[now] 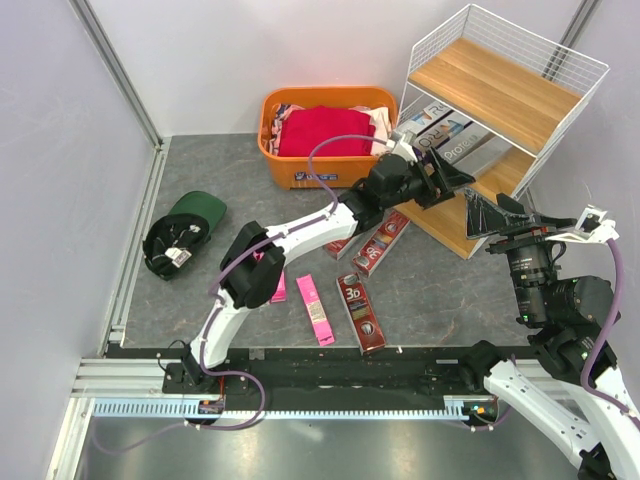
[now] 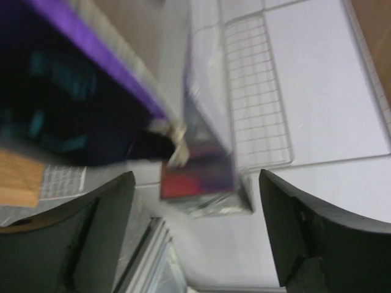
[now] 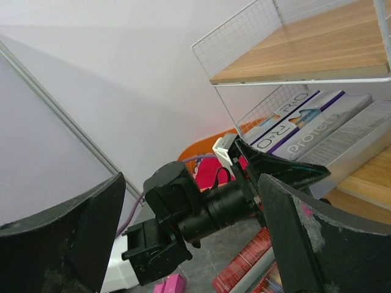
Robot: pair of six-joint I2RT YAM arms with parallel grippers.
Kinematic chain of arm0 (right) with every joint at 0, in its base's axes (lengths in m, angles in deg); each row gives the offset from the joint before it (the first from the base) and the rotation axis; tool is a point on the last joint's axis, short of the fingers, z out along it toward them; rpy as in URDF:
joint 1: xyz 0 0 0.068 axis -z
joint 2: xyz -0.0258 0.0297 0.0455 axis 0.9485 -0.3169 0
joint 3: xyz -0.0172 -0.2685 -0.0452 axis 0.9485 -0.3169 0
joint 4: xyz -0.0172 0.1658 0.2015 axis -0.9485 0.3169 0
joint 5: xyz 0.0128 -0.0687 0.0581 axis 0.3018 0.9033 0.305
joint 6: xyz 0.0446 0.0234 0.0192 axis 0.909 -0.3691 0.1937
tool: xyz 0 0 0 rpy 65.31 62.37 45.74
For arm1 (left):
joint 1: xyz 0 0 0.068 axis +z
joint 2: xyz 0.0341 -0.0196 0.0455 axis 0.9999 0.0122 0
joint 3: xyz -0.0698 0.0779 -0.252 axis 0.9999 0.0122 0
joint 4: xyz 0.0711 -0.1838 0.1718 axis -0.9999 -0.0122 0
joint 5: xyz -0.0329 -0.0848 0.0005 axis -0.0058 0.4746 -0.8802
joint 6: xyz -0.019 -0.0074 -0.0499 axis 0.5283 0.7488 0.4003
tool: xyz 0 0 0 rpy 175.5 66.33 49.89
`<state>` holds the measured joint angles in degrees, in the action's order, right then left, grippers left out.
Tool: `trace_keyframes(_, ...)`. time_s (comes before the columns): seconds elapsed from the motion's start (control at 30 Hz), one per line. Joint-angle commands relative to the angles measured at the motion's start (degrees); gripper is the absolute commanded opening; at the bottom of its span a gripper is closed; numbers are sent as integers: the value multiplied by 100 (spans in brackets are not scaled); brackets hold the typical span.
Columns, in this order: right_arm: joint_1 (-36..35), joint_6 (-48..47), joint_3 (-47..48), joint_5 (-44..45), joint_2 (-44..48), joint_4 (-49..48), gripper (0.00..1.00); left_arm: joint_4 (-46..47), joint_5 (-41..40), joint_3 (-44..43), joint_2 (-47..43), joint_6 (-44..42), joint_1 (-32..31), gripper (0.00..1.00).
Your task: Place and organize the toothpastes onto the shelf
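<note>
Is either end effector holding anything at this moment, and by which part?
Nothing is held. The left end effector is open, its fingers clear of the toothpaste box end between them; the right end effector is open and empty.

The left tool (image 3: 286,171) sits beside, perhaps touching, toothpastes (image 3: 317,129) lying on the shelf (image 3: 305,56).

White arms (image 1: 300,232) with black joints (image 1: 252,273), trailing purple cables (image 1: 340,139).

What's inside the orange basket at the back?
Folded red clothes fill the orange basket, with paler fabric showing at both ends. Whatever lies underneath the clothes is covered and cannot be seen.
</note>
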<state>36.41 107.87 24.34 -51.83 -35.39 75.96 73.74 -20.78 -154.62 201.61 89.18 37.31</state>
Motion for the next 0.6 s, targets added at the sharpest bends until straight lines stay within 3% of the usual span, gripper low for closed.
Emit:
trace_keyframes(0.0, -13, -41, 146, -33, -21, -32, 98, 55, -346, 705, -784, -837, -154, 96)
trace_keyframes(0.2, -4, -32, 137, -121, -83, -41, 98, 1127, -909, 2280, -1760, -1495, -259, 100)
trace_keyframes(0.57, -4, 12, 76, -262, -241, -50, 98, 1111, -1049, 3994, -2955, -2472, -330, 100)
